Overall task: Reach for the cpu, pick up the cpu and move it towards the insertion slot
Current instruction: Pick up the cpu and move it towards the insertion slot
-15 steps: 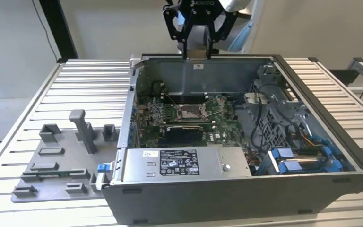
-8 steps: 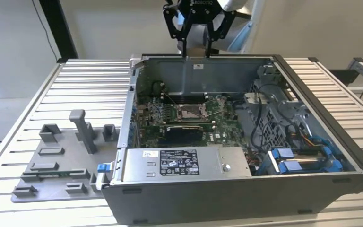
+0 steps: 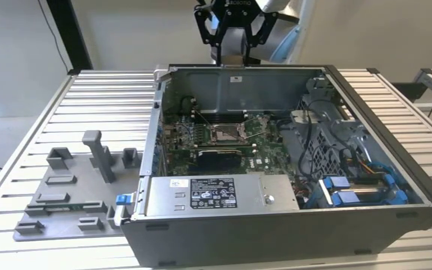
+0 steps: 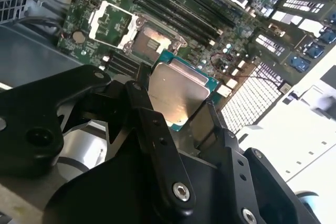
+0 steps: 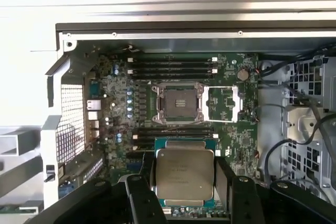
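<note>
**Operator:** What is held at this stage, and where?

**Technician:** The cpu (image 5: 185, 176) is clamped between the jaws of the gripper (image 5: 185, 182), its silvery top turned toward the first wrist camera. In both wrist views it is seen carried above the motherboard (image 5: 121, 103), clear of the board surface. In the exterior view the gripper (image 3: 231, 48) is placed high over the far wall of the computer case (image 3: 276, 225), which rests on the worktop (image 3: 88, 112).

**Operator:** Where is the insertion slot located?

**Technician:** The insertion slot (image 5: 177, 103) is found near the board's centre, its load plate (image 5: 224, 104) folded open beside it. In the second wrist view the slot (image 4: 152, 43) lies just beyond the chip's edge (image 4: 176, 90).

**Operator:** How is the transfer best performed?

**Technician:** The pick-up is judged complete; the carry is in progress. The chip should be kept level and its edges squared to the socket frame. The grip should be kept steady, since a thin flat part can slip or tilt. The open plate and lever should be cleared.
</note>
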Tool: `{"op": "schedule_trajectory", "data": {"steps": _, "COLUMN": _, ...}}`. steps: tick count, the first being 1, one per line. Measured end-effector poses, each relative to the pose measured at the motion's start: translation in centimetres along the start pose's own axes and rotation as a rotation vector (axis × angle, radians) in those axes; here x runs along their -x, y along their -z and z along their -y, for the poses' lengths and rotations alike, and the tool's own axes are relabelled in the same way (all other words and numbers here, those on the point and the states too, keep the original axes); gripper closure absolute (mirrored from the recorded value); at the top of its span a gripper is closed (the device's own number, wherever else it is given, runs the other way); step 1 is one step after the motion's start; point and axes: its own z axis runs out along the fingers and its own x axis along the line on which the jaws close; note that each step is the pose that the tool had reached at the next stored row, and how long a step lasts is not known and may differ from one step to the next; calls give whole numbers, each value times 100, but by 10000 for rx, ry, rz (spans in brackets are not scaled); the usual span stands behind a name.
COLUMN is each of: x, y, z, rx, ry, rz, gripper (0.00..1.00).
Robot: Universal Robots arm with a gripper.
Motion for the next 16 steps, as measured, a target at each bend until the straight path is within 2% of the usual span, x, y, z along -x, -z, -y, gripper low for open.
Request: {"op": "schedule_trajectory", "data": {"steps": 16, "x": 137, "y": -125, "z": -272, "rx": -2, "ry": -78, "rz": 2, "gripper": 100}}
